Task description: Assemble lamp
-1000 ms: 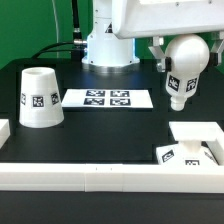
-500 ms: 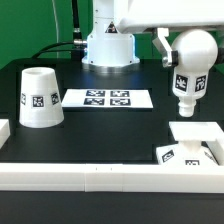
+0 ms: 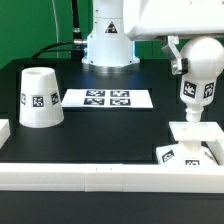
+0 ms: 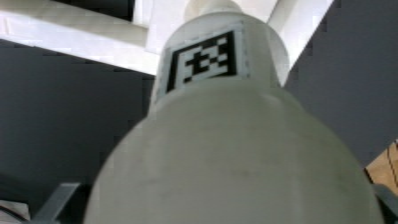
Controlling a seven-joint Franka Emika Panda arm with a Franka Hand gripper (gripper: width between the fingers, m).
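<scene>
My gripper (image 3: 197, 45) is shut on the white round bulb (image 3: 199, 85) and holds it upright, neck down, right above the flat square base (image 3: 196, 139) at the exterior view's right. The bulb's neck end is at or just above the base's top. In the wrist view the bulb (image 4: 222, 130) fills the picture, with its tag facing the camera and the base (image 4: 80, 45) beyond it; my fingers are mostly hidden behind the bulb. The tapered shade (image 3: 40, 97) stands on the table at the exterior view's left, far from my gripper.
The marker board (image 3: 106, 98) lies flat in the middle of the black table, in front of the arm's base (image 3: 108, 45). A long white border rail (image 3: 100, 174) runs along the front edge. A short white block (image 3: 3, 130) sits at the far left edge.
My gripper has carried the bulb toward the exterior view's right, over the base.
</scene>
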